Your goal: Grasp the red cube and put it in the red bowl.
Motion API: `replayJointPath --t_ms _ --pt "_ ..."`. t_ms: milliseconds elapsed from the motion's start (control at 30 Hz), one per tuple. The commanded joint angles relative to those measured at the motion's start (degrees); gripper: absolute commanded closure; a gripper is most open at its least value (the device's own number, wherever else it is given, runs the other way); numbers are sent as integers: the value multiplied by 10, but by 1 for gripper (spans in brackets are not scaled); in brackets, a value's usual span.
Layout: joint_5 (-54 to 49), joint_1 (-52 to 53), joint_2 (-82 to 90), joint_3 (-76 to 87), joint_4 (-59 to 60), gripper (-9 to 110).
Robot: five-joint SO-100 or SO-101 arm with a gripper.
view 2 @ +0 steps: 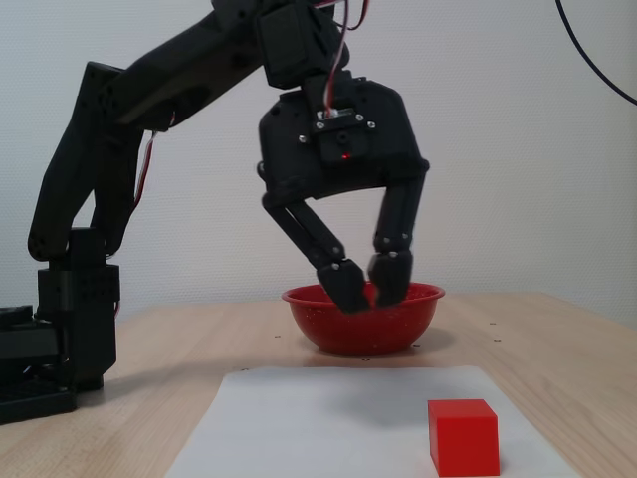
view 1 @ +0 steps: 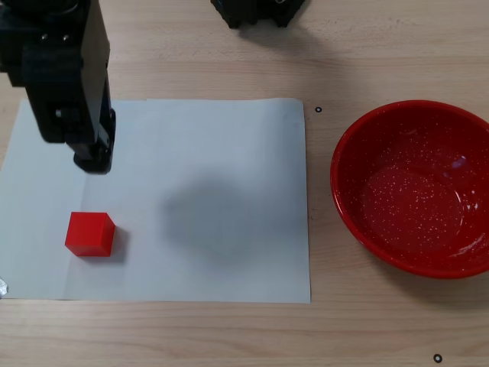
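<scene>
The red cube (view 1: pixel 89 234) lies on the white paper sheet (view 1: pixel 214 199), near its front left in a fixed view from above, and it shows at the lower right in a fixed view from the side (view 2: pixel 463 436). The red bowl (view 1: pixel 416 187) stands on the wooden table right of the sheet, and behind the gripper in the side view (view 2: pixel 363 324); it holds nothing. My black gripper (view 2: pixel 370 295) hangs well above the sheet, empty, its fingertips almost together. From above the gripper (view 1: pixel 93 160) is just behind the cube, apart from it.
The arm's base (view 2: pixel 60 329) stands on the table at the left of the side view, also visible from above (view 1: pixel 256 11). Small black marks (view 1: pixel 318 109) dot the table around the bowl.
</scene>
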Motion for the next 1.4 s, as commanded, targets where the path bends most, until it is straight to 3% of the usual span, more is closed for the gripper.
replayJointPath --t_ms 0,700,1033,1367 --pt "6 -11 18 -72 11 98" --pt "18 -28 -128 -234 33 92" --pt "-3 -30 -163 -267 54 61" --pt "-22 -13 -199 -293 40 46"
